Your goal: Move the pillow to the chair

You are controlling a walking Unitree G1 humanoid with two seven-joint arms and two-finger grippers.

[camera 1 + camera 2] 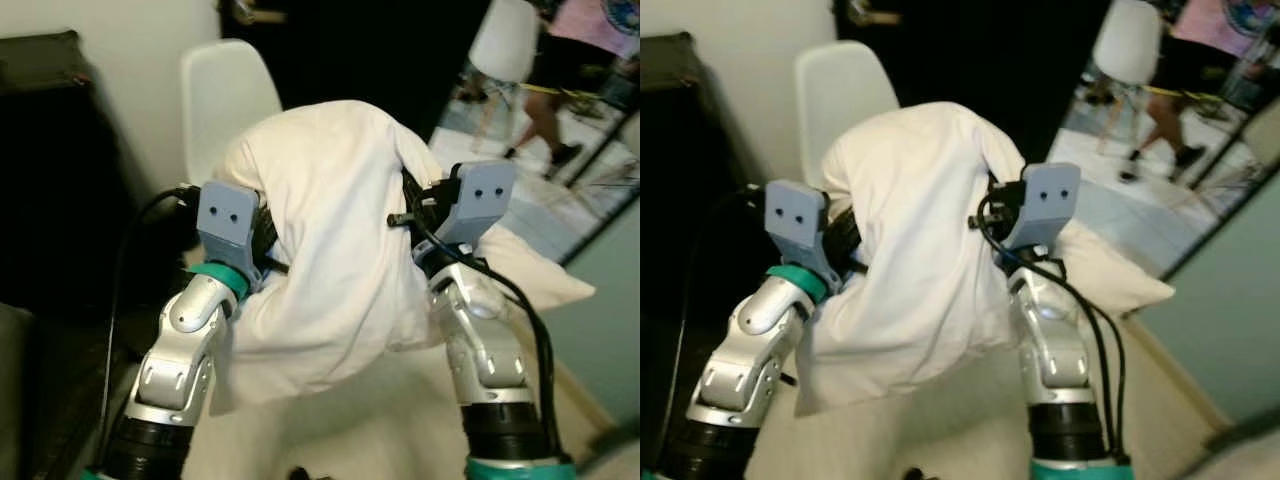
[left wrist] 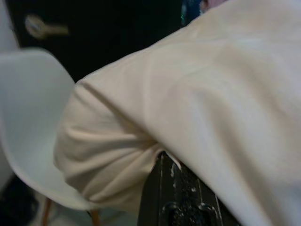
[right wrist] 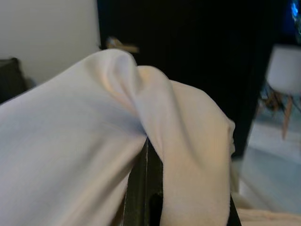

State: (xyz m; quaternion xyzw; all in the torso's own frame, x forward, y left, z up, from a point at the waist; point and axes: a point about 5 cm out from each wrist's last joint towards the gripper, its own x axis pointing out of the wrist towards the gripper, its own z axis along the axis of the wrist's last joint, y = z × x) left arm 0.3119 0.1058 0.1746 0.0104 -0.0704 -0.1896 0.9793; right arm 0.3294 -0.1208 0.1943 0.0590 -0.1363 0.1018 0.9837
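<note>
Pillow [image 1: 330, 240], white and slack, hangs raised between the two arms, bunched into a hump with its lower folds drooping below the wrists, directly in front of the white chair [image 1: 222, 95]. The left gripper [image 1: 262, 235] presses into its left flank and the right gripper [image 1: 408, 215] into its right flank; each wrist view has a black finger buried in the cloth, so both appear to hold the pillow, though how wide the fingers stand I cannot tell. To do this carry well, I judge both arms should travel forward together, keeping the squeeze even so the soft bulk does not slide out, and lift the drooping edge over the seat front before letting go. The pillow's far end juts out just beside the right arm, a mirror [image 1: 560, 150] reflects a person, and a cable [image 1: 125, 260] loops beside the left arm and could snag.
</note>
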